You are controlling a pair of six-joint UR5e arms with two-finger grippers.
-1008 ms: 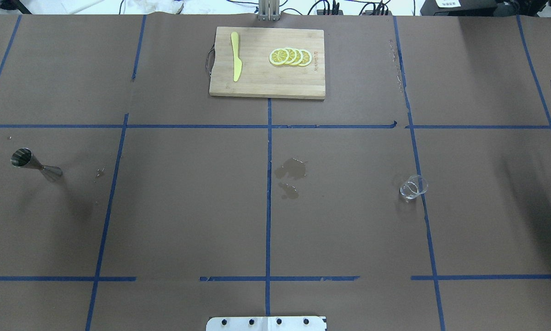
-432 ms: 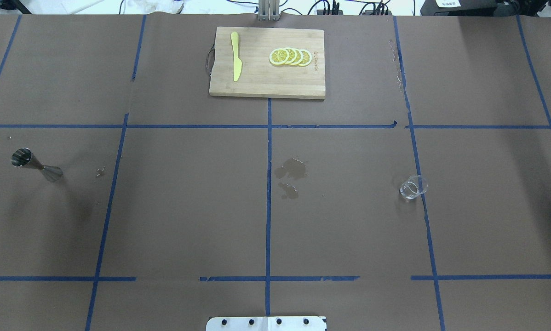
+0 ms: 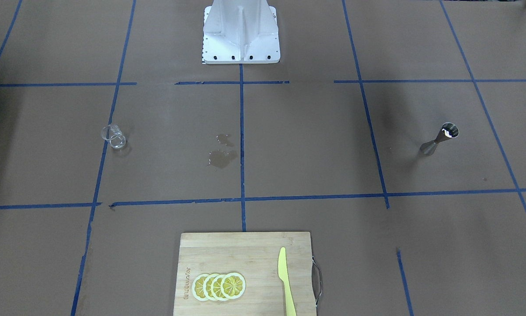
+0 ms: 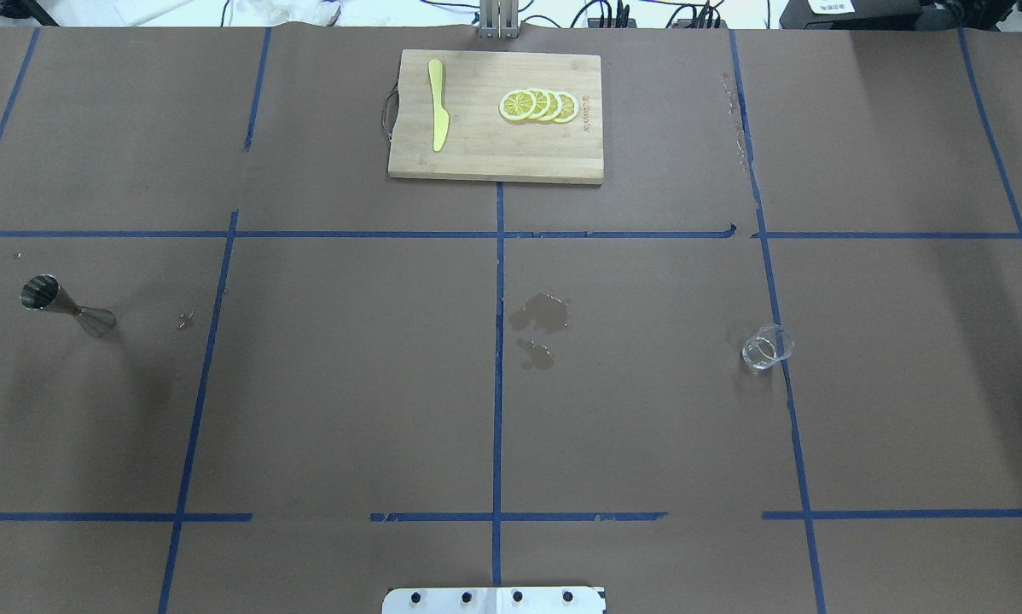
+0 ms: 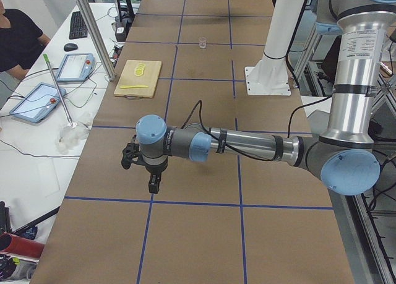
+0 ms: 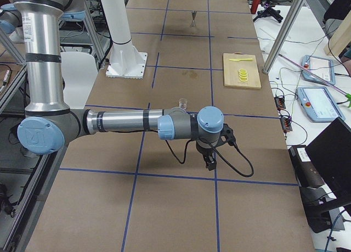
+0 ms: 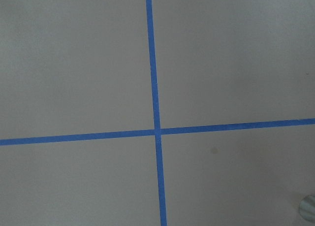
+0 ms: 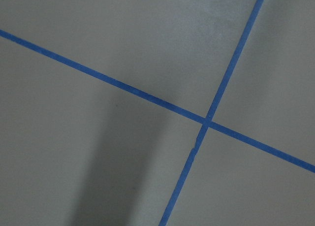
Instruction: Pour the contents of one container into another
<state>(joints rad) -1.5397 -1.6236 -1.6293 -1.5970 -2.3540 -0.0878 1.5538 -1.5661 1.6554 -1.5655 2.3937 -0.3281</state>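
The table [image 4: 349, 384] is covered in brown paper and divided into squares by a grid of blue tape [image 4: 498, 256]; the white robot base [image 3: 241, 30] is bolted at the middle of its near edge.

The left arm [image 5: 247, 145] stretches low and level over the table's left end; the left gripper [image 5: 151, 184] hangs from its wrist, pointing down above the paper, with nothing visible in it; it shows only in a side view, so I cannot tell how far its claw is open. The right arm [image 6: 120, 121] reaches out the same way over the right end; the right gripper [image 6: 210, 163] also points down over bare paper with nothing seen in it, and its opening cannot be told either. Both wrist cameras show paper and crossing tape, the left one also part of the jigger at its lower right edge.

A wooden cutting board [image 4: 494, 153] lies at the far middle of the table; on it lie a yellow knife [image 4: 437, 102] and, well apart from it, a row of overlapping lemon slices [image 4: 538, 105]. A dark wet stain [image 4: 541, 314] marks the paper just right of the centre tape line.

The silver jigger [image 4: 66, 304] stands upright far out in the left half, open mouth up; the clear glass beaker [image 4: 767, 347] stands upright in the right half, just beside a tape line; the stain lies between them; whether the beaker holds liquid is unclear.
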